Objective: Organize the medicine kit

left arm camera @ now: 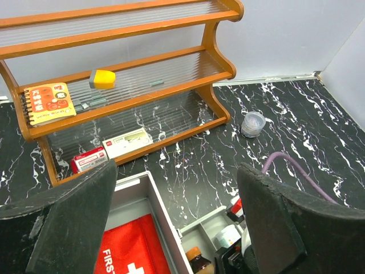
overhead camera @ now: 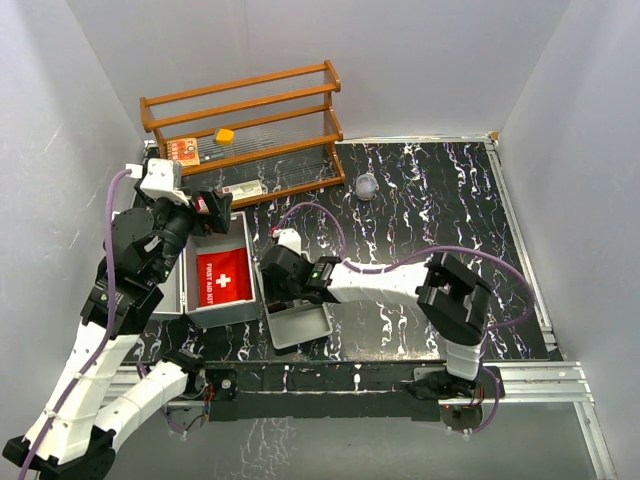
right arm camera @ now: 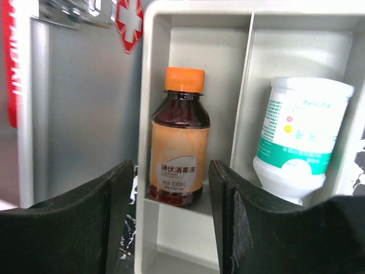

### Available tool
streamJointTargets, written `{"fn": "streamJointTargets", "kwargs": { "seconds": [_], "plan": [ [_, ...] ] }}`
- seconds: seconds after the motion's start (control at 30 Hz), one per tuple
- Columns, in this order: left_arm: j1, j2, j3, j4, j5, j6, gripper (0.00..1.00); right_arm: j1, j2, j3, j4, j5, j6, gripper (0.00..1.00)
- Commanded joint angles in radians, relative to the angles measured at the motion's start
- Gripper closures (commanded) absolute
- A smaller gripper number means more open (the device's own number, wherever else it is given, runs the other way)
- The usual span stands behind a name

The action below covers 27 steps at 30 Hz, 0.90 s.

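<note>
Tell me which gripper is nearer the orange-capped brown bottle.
Right. The right gripper hangs just over the bottle; the left gripper sits apart, above the metal case.

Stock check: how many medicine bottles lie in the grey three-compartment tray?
2. A brown bottle with an orange cap lies in one compartment of the grey tray; a white plastic bottle with a green label lies in the next. Others may be hidden.

A rectangular silver-grey metal medicine case (overhead camera: 224,312) sits open at the counter's 9 o'clock, its hinged lid (overhead camera: 170,296) swung out toward 9 o'clock and a red first-aid pouch (overhead camera: 222,278) inside. Its grey three-compartment tray (overhead camera: 300,330) rests just beside it at 4 o'clock, holding a brown orange-capped bottle (right arm camera: 178,154) and a white bottle (right arm camera: 296,137), in separate compartments.
</note>
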Motion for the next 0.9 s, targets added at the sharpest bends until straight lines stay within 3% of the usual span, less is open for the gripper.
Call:
{"fn": "streamJointTargets", "kwargs": {
  "seconds": [0.0, 0.17, 0.37, 0.63, 0.87],
  "plan": [
    [-0.002, -0.022, -0.002, 0.025, 0.010, 0.011, 0.15, -0.003, -0.149, 0.031, 0.008, 0.077, -0.012, 0.47],
    [-0.002, -0.043, -0.043, 0.069, 0.090, 0.027, 0.15, -0.022, -0.296, -0.065, -0.020, 0.224, 0.034, 0.47],
    [-0.002, -0.068, -0.081, 0.094, 0.192, 0.038, 0.15, -0.122, -0.469, -0.209, -0.191, 0.344, 0.174, 0.47],
    [-0.002, -0.060, -0.117, 0.121, 0.238, 0.012, 0.15, -0.320, -0.668, -0.386, -0.337, 0.366, 0.243, 0.46],
    [-0.002, -0.056, -0.120, 0.117, 0.240, 0.003, 0.15, -0.510, -0.687, -0.439, -0.410, 0.324, 0.243, 0.40]
  ]
}}
